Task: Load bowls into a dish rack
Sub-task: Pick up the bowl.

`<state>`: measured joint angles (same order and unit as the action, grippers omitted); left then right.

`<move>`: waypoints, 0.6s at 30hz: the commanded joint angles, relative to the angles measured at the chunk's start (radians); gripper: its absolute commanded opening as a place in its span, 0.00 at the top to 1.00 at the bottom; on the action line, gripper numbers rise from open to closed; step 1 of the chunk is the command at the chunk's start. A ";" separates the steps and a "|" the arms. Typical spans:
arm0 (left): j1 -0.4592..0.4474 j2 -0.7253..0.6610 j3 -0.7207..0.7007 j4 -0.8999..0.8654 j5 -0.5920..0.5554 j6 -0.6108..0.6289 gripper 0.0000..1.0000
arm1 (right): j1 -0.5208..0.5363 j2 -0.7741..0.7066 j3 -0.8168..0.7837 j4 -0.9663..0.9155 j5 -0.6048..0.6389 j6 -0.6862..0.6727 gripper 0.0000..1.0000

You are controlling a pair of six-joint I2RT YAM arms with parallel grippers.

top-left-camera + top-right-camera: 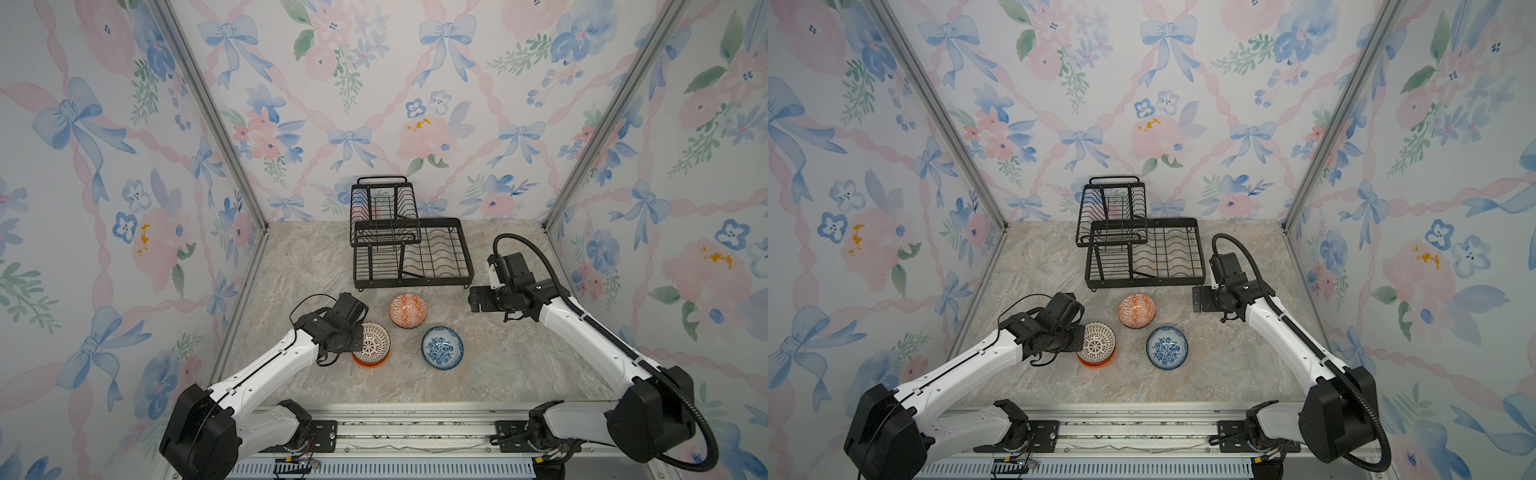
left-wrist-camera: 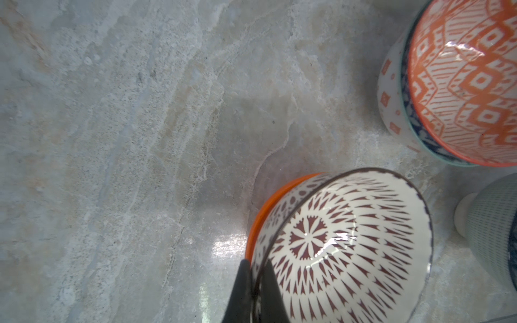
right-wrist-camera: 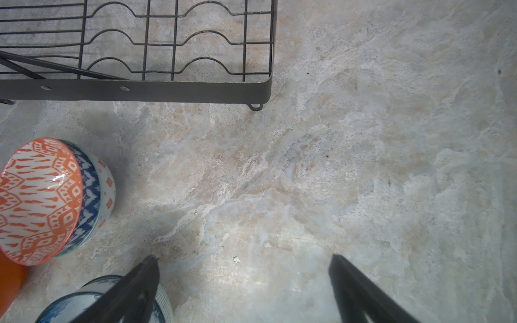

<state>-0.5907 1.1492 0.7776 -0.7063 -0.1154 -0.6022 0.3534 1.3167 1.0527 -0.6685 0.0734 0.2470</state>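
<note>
Dish rack of black metal wire (image 1: 415,283) stands empty at the back. The round white-lattice ceramic bowl (image 1: 375,343) sits in front, rim pinched by the left gripper (image 2: 256,282). Right gripper (image 3: 244,258) hangs open. Next should come a gentle lift to the rack.

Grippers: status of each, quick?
Left gripper: shut on the lattice bowl rim.
Right gripper: open, holding nothing.

The rayed bowl (image 2: 347,246) is white inside with dark red darts around a star, with a separate orange bowl underneath. The zigzag bowl (image 1: 408,309) is orange and white; the floral bowl (image 1: 442,347) blue on white. The rack (image 3: 167,91) is black wire, the surface (image 1: 519,353) marbled beige-grey.
</note>
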 commanded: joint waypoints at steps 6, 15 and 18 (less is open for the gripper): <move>-0.007 -0.028 0.134 -0.019 -0.030 0.061 1.00 | -0.008 -0.046 -0.005 -0.005 -0.047 -0.020 0.03; -0.071 0.047 0.400 -0.009 -0.197 0.167 1.00 | -0.019 -0.071 0.078 0.018 -0.223 -0.053 0.03; -0.130 0.137 0.499 0.003 -0.265 0.191 1.00 | -0.022 -0.079 0.123 0.031 -0.291 -0.047 0.03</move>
<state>-0.6830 1.2266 1.2083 -0.7425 -0.2935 -0.4576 0.3408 1.2636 1.1168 -0.6601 -0.1215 0.2157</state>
